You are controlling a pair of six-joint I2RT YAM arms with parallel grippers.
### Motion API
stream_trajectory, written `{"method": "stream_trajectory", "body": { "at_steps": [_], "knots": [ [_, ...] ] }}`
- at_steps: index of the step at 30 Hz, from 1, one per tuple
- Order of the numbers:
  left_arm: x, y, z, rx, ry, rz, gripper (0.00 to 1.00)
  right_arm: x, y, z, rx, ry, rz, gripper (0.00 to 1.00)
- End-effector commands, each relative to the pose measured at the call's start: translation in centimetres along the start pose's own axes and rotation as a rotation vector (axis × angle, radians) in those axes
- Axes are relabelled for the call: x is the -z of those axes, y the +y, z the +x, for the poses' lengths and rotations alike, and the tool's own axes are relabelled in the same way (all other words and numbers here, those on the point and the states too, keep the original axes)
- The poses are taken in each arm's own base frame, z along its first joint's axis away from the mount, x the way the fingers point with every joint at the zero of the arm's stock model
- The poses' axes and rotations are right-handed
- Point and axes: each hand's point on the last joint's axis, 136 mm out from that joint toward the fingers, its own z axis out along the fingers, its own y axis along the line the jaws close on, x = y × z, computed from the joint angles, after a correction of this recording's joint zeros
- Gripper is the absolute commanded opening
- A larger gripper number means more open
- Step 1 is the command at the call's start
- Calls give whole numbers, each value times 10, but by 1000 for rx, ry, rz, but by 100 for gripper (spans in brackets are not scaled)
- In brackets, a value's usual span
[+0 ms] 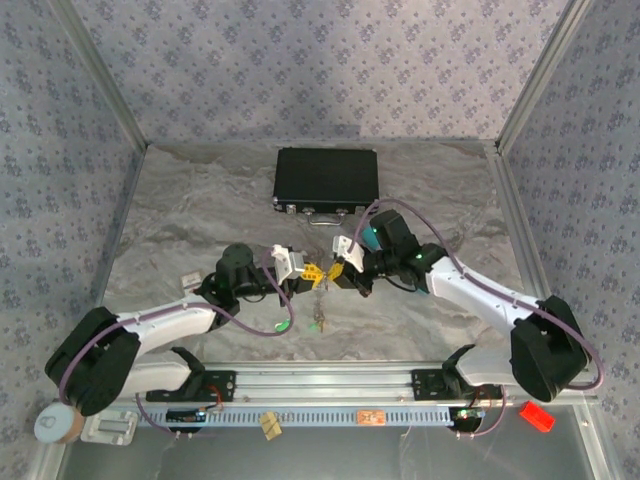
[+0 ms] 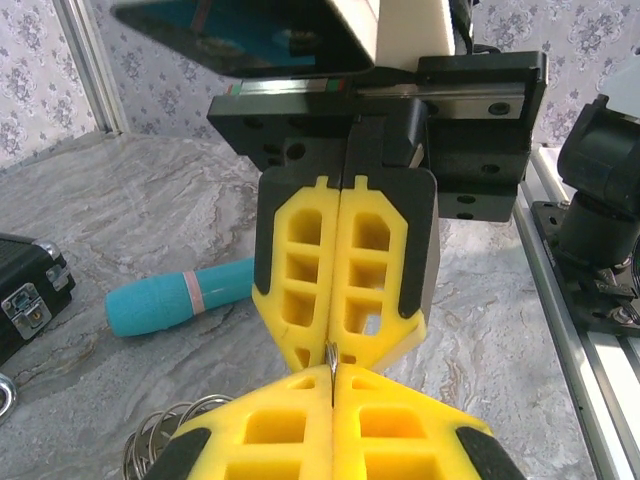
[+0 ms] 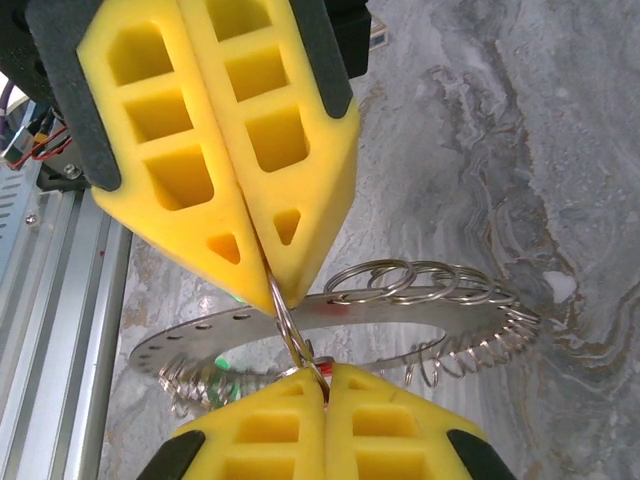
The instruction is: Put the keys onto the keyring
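1. So, both grippers are clamped shut, tip to tip. The left gripper (image 3: 263, 265) and the right gripper (image 3: 325, 385) each pinch the same thin wire loop (image 3: 284, 315), one at each end of it. There's barely any gap between the two sets of fingertips.
2. The keyring (image 3: 375, 320) hangs right behind that loop, seen from the right wrist. It's a flat silvery band with a row of holes, plus springy coils and a few little split rings bunched on the far side of the fingertips. It looks lifted off the table and carried by the pinch alone, though I can't tell how the loop hooks into the band.
3. The keys (image 1: 320, 322) dangle straight below the meeting fingertips in the top view, a small greenish bit at the bottom of the bundle. From the right wrist there's a speck of green and red tucked behind the band. I can't say how many are threaded.
4. What could go wrong, my guess: the loop is thin and the pads are soft foam. If either arm pulls or twists a bit off-axis, the wire could slide out of one pinch and the bundle would swing off the other hand.
5. Also, with the tips this close, any push toward each other jams foam into foam. That could bend the loop or close the gap a key has to pass through.
6. If both let go at once, everything drops to the table (image 1: 200, 220) below the hands.
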Motion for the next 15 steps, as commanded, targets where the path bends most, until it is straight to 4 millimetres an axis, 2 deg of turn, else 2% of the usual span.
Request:
{"method": "stream_trajectory", "body": {
  "at_steps": [1, 5, 8, 15],
  "knots": [
    [-2, -3, -28, -63, -91, 26, 0, -2, 7, -10, 9, -4, -58, 2],
    [-3, -2, -23, -60, -80, 22, 0, 0, 5, -10, 12, -2, -43, 9],
    [-4, -1, -18, -55, -68, 22, 0, 5, 4, -9, 18, -17, -17, 23],
    [-5, -2, -17, -50, -70, 24, 0, 13, 11, -15, 30, -64, -28, 27]
  ]
}}
